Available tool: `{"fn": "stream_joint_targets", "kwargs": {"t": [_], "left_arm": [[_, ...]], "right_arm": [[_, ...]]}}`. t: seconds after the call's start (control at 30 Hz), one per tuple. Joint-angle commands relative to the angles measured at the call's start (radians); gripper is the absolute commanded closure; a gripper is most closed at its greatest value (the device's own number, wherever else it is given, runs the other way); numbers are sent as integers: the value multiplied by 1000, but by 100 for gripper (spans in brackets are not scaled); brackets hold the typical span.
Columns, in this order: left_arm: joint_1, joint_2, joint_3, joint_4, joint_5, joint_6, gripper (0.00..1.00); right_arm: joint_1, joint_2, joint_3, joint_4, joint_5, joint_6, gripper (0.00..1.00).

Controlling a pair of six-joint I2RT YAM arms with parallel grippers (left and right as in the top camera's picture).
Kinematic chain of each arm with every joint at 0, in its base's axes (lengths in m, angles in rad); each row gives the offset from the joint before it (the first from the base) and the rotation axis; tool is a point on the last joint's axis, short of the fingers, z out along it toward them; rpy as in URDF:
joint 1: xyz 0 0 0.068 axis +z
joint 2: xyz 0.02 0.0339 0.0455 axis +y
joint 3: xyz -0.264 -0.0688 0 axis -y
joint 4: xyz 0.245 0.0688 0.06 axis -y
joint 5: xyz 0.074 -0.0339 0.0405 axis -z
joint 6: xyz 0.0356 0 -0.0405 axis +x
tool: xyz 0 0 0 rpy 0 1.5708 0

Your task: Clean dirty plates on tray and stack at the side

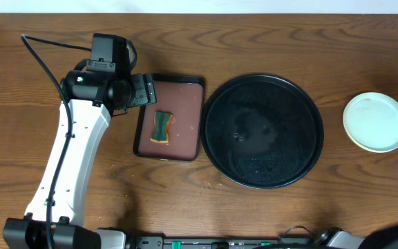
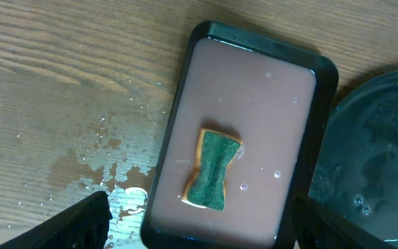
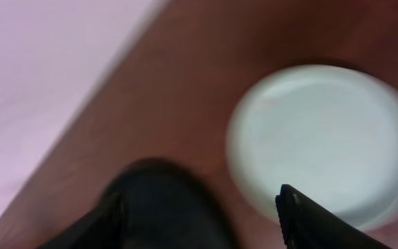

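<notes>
Round black tray (image 1: 261,131), glossy and wet, mid-table (image 1: 289,41); pale plate (image 1: 376,122) on the wood well to its right, whether others lie beneath I cannot tell; rectangular tray (image 1: 185,111), maroon inside, just left of the round one, green sponge (image 1: 161,128) lying in it; left gripper (image 1: 142,90) over its far left corner, fingers spread, empty; right gripper (image 3: 199,225) by the plate, blurred, fingers apart, empty; water drops (image 2: 109,162) on the wood.
</notes>
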Motion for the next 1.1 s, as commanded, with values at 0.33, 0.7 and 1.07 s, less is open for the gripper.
{"fn": "stream_joint_targets", "kwargs": {"t": [0.33,0.7,1.07], "left_arm": [[2,4,12,-6,2,9,16],[2,4,12,-6,2,9,16],[2,4,12,-6,2,9,16]], "right_arm": [[519,-536,26,-164,37,-62,1],[562,-693,26,-455,75,-73,1],[664,-814,-250,-129,366,-191,1]]}}
